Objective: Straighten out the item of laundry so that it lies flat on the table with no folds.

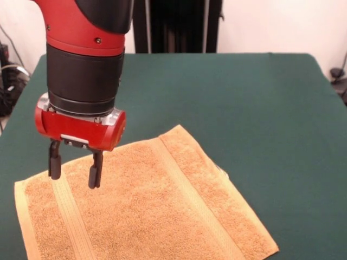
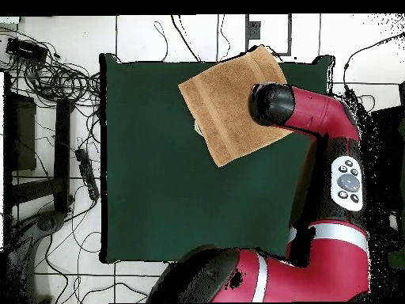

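Note:
The orange-tan towel lies spread flat on the dark green table, near the front edge in the front view, with paler band stripes near both ends and a small white tag at its right edge. In the overhead view the towel lies at the table's top edge, partly hidden by the arm. My gripper hangs just above the towel's left part, its two black fingers apart and empty.
Cables and a power strip lie on the floor left of the table in the overhead view. The red arm reaches over the table's right edge. A dark stand rises behind the table.

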`<control>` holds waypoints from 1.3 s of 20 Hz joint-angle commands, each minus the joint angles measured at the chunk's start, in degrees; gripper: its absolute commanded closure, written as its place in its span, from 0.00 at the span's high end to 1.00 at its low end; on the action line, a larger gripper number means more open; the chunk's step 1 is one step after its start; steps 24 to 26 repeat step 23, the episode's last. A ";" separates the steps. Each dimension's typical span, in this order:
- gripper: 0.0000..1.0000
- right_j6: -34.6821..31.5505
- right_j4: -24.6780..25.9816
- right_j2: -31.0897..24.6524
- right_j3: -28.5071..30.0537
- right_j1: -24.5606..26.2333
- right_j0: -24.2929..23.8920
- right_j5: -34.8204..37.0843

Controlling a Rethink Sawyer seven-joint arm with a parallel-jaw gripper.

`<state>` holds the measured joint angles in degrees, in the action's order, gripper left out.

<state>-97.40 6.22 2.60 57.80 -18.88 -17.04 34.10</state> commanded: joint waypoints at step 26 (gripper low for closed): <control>1.00 0.79 -0.04 -7.35 -1.86 2.14 3.24 7.84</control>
